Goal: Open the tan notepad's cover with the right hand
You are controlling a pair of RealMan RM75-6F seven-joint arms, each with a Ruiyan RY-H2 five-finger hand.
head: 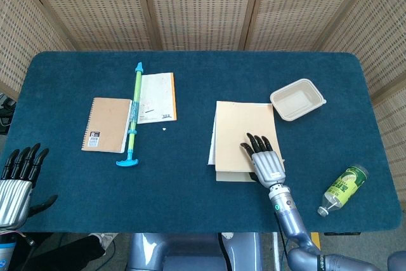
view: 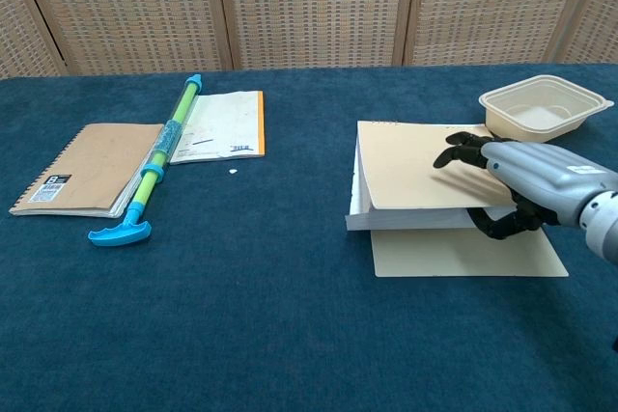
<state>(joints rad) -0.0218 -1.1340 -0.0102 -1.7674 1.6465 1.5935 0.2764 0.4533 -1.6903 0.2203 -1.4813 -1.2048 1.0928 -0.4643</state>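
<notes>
Head view: mounted high, looking steeply down on the whole blue worktop (head: pixel 190 207) from its near edge. Chest view: low and closer, facing forward across the worktop (view: pixel 241 335) toward the wicker screens (view: pixel 319 7). Both share the worktop's central area.
</notes>
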